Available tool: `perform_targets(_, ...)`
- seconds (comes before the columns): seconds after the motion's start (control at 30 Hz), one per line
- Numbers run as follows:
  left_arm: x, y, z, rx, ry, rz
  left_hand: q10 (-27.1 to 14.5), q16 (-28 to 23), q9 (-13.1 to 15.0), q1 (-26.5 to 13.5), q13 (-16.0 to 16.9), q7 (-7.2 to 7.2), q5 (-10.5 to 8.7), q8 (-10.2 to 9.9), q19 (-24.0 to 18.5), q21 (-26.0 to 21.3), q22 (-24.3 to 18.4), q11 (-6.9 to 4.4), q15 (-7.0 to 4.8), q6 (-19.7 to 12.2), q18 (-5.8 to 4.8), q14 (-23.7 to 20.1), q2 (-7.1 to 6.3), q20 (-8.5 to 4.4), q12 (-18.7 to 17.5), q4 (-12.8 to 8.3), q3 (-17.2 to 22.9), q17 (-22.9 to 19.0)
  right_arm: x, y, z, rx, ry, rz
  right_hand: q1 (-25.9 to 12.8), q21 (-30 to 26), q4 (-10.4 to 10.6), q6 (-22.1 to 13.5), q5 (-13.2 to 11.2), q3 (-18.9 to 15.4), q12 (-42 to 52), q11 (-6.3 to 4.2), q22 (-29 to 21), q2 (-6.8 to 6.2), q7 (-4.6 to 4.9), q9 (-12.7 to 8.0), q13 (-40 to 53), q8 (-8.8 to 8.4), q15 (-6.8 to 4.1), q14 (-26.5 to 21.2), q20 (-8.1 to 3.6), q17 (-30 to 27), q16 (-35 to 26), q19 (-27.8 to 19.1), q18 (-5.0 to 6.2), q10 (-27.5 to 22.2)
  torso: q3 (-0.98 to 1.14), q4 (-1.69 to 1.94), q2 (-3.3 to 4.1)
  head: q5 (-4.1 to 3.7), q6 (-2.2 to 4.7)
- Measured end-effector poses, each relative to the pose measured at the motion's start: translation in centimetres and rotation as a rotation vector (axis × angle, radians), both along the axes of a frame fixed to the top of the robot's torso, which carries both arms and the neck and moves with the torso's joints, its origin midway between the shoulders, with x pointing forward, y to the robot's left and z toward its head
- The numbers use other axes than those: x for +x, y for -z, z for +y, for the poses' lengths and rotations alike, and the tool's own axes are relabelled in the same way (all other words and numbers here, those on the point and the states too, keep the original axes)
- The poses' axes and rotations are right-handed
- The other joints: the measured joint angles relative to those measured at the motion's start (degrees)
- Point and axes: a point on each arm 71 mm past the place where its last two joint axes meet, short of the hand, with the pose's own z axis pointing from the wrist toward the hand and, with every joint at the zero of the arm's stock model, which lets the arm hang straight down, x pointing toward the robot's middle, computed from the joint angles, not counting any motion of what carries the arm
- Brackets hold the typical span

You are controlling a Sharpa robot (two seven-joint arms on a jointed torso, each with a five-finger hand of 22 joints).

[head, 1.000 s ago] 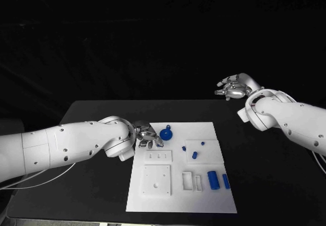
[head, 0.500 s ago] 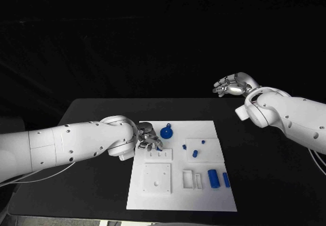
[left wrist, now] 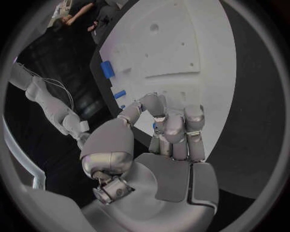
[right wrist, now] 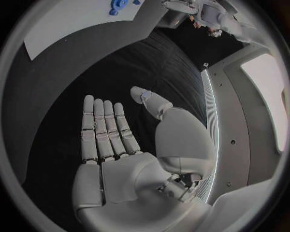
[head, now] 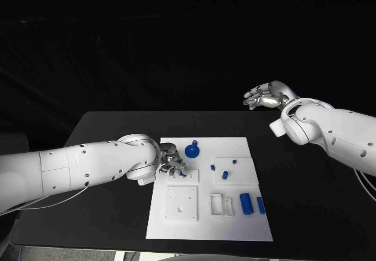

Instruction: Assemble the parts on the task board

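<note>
Head view, left hand: the left hand (head: 171, 162) is down at the far-left part of the task board (head: 235, 228), fingers bunched over a small raised white block (head: 182, 175). A spot of blue shows at the fingertips.
Head view, right hand: the right hand (head: 266, 97) is raised beyond the far edge of the black table (head: 313, 179), well apart from the board, fingers loosely spread, nothing in it.
Head view, parts: a round blue piece with a stem (head: 192, 151) lies just beside the left hand; three small blue pegs (head: 224, 175) sit just right of mid-board; two blue cylinders (head: 252, 205) lie near the right edge.
Left wrist view: the left hand's fingers (left wrist: 175, 130) are curled together with a sliver of blue (left wrist: 154, 126) between them. I take it for a small part pinched there, though too little shows to be sure.
Right wrist view: the palm is flat and the right hand's fingers (right wrist: 103, 128) are straight, holding nothing. A corner of the board with the round blue piece (right wrist: 119, 5) sits far off.
Risk: my guess is the small part could tilt or slip from the pinch if pressed off-centre into the block, since the fingers hide the seat from above.
View difference: both the wrist and head cameras catch the blue between the fingers; only the head camera gives the board's layout.
</note>
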Motion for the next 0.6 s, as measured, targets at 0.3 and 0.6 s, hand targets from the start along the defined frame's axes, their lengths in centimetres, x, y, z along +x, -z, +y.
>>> perform_targets(0.3,0.06,0.54,-0.28,0.026,0.015,-0.016,0.00,0.23,0.00,-0.01,-0.05,0.00,-0.22,0.00,-0.01,0.00,-0.01,0.00,0.00,0.00,0.00,0.00,-0.01,0.01,0.00,-0.03,0.03,-0.05,0.00,0.04,0.20,0.001,-0.011,0.005,0.00,-0.27,0.00,-0.01,0.00,-0.32,0.16,0.00,-0.06,0.00,0.01,-0.27,-1.11,0.00,0.23,-0.25,0.21,-0.83,0.25,-0.20,-0.02,0.00,0.00,0.01,0.00,-0.04,-0.13)
perform_targets(0.6,0.07,0.77,-0.14,0.040,0.017,-0.032,0.00,0.23,0.00,-0.31,-0.11,0.00,-0.10,0.00,-0.02,0.23,-0.02,0.00,0.00,0.00,0.00,0.00,-0.32,0.02,0.22,-0.19,0.19,-0.12,0.00,0.04,0.44,0.002,-0.017,0.006,0.30,-0.27,0.00,0.00,0.00,-0.32,0.38,0.00,-0.06,0.30,0.00,-0.40,-1.66,0.00,0.39,-0.44,0.21,-1.28,0.60,-0.21,0.66,0.00,0.00,0.01,-0.01,-0.09,-0.26)
